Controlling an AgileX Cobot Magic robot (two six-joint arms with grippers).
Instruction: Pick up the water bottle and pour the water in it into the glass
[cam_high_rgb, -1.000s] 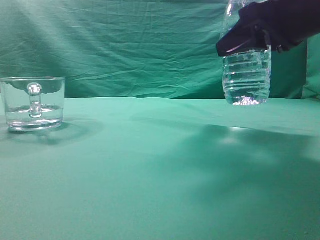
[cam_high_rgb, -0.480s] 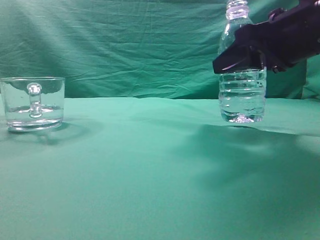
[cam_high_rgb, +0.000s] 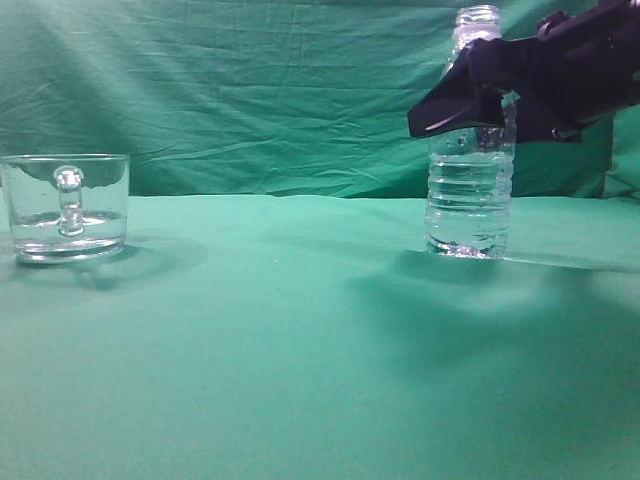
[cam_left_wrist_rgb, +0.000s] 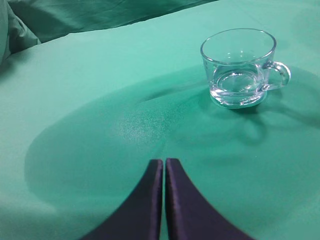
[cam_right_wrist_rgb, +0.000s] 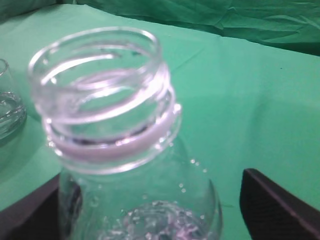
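The water bottle, standing at right of frame, is between the open jaws of the right gripper, the left gripper is pressed together, and carrying toward the glass at far left is judged next

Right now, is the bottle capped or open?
Open. The water bottle shows a bare threaded neck with no cap, and it stands upright on the green cloth.

A green cloth covers the whole bench, smooth and softly shadowed. Behind it hangs a creased green backdrop, lit unevenly, brighter at the upper left with pale streaks.
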